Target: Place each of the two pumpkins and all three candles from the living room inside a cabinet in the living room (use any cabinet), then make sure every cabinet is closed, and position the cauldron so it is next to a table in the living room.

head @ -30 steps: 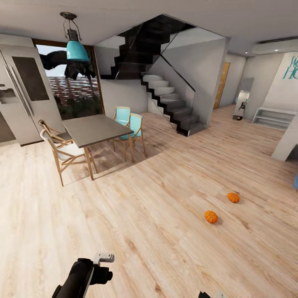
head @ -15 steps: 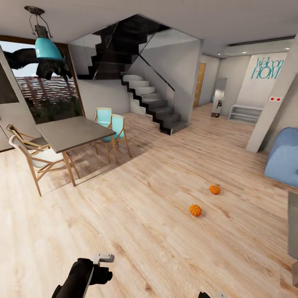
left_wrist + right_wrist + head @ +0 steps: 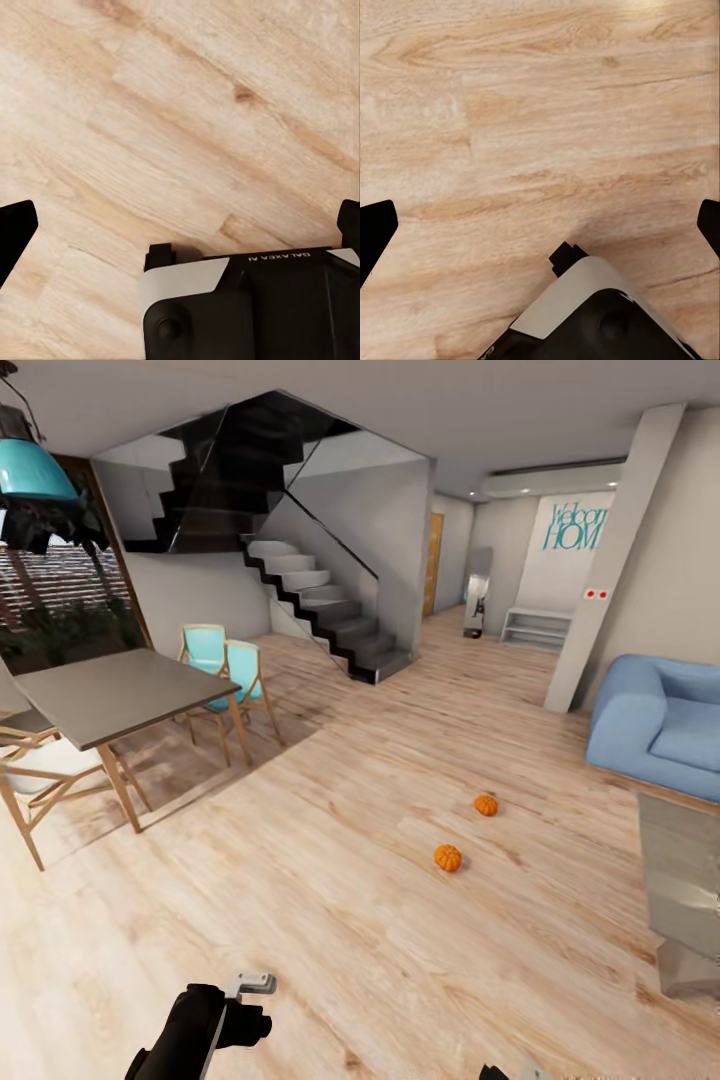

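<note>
Your left fingers (image 3: 16,236) were spread wide apart and held nothing. Your right fingers (image 3: 376,229) were wide open too, with nothing between them. Under both was only the wooden floor (image 3: 330,880).

The two pumpkins sat on that floor, far ahead of your fingers and off to the right side. The nearer pumpkin (image 3: 447,857) and the farther pumpkin (image 3: 485,805) were close to each other but not touching. Right of them was the corner of the low grey surface (image 3: 685,875), and behind that a blue sofa (image 3: 655,725).
</note>
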Available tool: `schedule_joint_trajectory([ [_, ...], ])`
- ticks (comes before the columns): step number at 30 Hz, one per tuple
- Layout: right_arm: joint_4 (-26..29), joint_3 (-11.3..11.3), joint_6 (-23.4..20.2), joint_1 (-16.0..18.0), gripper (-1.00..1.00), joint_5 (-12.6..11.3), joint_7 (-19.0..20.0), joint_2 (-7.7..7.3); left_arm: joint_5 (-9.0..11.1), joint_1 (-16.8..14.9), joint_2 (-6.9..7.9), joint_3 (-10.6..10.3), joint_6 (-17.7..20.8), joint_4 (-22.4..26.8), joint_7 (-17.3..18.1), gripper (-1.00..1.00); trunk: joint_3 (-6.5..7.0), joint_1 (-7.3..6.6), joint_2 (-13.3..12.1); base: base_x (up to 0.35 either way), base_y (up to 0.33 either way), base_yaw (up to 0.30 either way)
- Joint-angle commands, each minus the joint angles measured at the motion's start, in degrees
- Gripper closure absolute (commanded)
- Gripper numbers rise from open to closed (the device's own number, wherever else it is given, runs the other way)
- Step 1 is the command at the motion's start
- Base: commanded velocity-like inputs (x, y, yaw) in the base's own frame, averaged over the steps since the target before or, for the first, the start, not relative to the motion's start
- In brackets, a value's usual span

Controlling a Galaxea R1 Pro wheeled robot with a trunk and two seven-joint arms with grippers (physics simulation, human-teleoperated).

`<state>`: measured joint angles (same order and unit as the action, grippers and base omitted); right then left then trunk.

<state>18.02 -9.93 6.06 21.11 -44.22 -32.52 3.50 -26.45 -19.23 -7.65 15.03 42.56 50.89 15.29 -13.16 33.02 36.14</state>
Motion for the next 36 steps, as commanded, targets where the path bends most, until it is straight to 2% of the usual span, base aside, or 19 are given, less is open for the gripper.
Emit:
schedule_joint_trajectory([
  [1, 0.0, 0.0, 0.0, 0.03, -1.0, 0.0, 0.0, -0.03, 0.0, -0.01, 0.0, 0.0, -0.02, 0.0, 0.0, -1.0, 0.0, 0.0, 0.0, 0.155, 0.265, -0.285],
  [14, 0.0, 0.0, 0.0, 0.0, -1.0, 0.01, 0.0, 0.02, 0.0, 0.01, 0.09, 0.0, -0.19, 0.09, 0.0, -1.0, 0.04, 0.0, 0.0, 0.229, 0.198, -0.285],
  [31, 0.09, 0.0, 0.06, 0.0, -1.0, -0.01, 0.0, 0.01, 0.0, 0.03, 0.08, -0.01, 0.16, 0.09, -0.09, -1.0, 0.51, 0.0, 0.0, 0.1, 0.047, -0.282],
  [36, 0.4, 0.0, 0.17, 0.01, -1.0, 0.09, 0.06, 0.02, 0.0, 0.04, 0.09, 0.0, 0.16, 0.09, -0.09, -1.0, 0.56, 0.0, 0.0, 0.25, 0.172, -0.076],
])
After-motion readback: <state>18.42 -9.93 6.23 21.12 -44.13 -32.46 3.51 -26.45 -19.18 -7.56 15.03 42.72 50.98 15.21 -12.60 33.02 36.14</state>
